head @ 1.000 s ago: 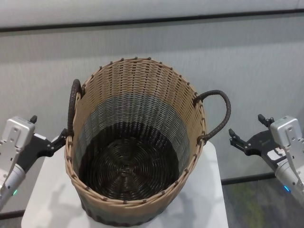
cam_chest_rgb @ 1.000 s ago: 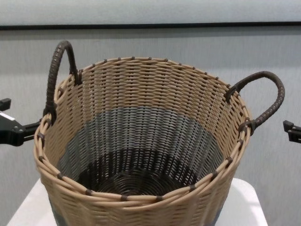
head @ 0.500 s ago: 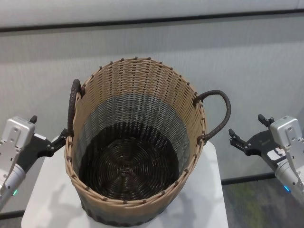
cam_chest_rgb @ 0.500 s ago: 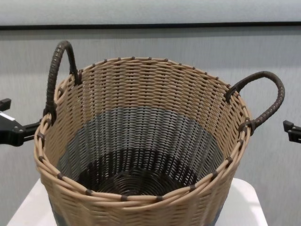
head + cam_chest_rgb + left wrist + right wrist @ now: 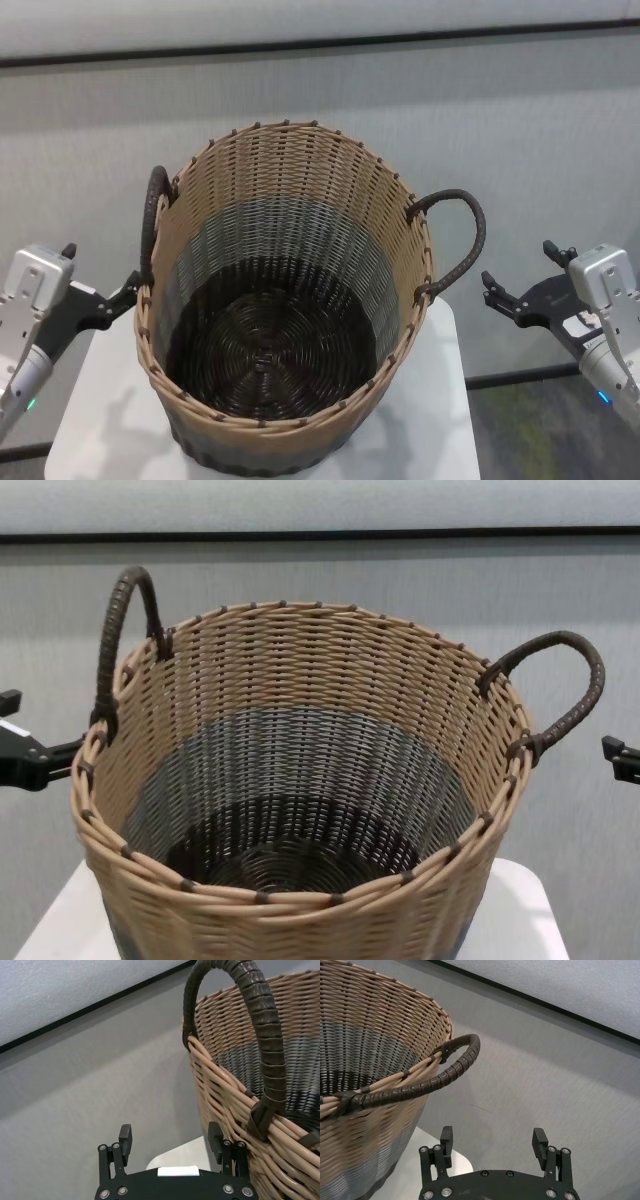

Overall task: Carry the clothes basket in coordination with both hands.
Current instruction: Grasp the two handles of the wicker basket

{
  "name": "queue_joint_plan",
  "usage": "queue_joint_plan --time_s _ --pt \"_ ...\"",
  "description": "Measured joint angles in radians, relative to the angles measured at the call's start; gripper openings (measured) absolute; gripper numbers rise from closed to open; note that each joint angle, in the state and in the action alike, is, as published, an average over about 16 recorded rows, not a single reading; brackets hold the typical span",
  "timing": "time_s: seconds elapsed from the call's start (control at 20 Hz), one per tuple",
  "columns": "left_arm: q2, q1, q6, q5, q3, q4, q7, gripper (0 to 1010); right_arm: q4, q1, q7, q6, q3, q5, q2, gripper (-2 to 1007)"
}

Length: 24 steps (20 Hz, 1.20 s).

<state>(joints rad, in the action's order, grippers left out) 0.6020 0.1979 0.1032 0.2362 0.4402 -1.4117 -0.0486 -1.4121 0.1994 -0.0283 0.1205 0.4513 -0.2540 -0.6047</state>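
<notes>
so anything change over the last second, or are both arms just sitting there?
Nothing visibly changed. The clothes basket sits on the white table as before. The left gripper stays open, close beside the left handle; the right gripper stays open, apart from the right handle. Neither holds anything.

A bare test room or lab: plain grey wall (image 5: 520, 130) with a black strip (image 5: 320, 45), small white table (image 5: 440, 420).
</notes>
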Motion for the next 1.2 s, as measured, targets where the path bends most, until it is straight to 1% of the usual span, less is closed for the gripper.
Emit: queue_joint_plan --time_s 0.2,0.4,0.6,0.75,0.85,0.95,1.0,1.1,1.2 --pt "-0.001 -0.002 -0.012 -0.020 -0.013 0.000 -0.021 999 0.000 0.000 0.000 0.000 0.000 0.000 0.000 1000" --pt "0.000 -0.005 -0.020 -0.048 -0.031 -0.002 -0.049 999 0.000 0.000 0.000 0.000 0.000 0.000 0.000 1000" --pt "0.005 -0.011 -0.018 -0.073 -0.054 -0.012 -0.069 999 0.000 0.000 0.000 0.000 0.000 0.000 0.000 1000" --pt "0.014 -0.018 -0.010 -0.077 -0.075 -0.030 -0.069 999 0.000 0.000 0.000 0.000 0.000 0.000 0.000 1000" --pt "0.022 -0.026 -0.004 -0.069 -0.093 -0.048 -0.062 999 0.000 0.000 0.000 0.000 0.000 0.000 0.000 1000" --pt "0.032 -0.035 0.000 -0.052 -0.114 -0.071 -0.047 999 0.000 0.000 0.000 0.000 0.000 0.000 0.000 1000" --pt "0.037 -0.040 0.000 -0.037 -0.126 -0.083 -0.036 999 0.000 0.000 0.000 0.000 0.000 0.000 0.000 1000" --pt "0.047 -0.052 -0.002 0.003 -0.152 -0.111 -0.002 999 0.000 0.000 0.000 0.000 0.000 0.000 0.000 1000" --pt "0.057 -0.063 -0.009 0.058 -0.180 -0.139 0.044 999 0.000 0.000 0.000 0.000 0.000 0.000 0.000 1000"
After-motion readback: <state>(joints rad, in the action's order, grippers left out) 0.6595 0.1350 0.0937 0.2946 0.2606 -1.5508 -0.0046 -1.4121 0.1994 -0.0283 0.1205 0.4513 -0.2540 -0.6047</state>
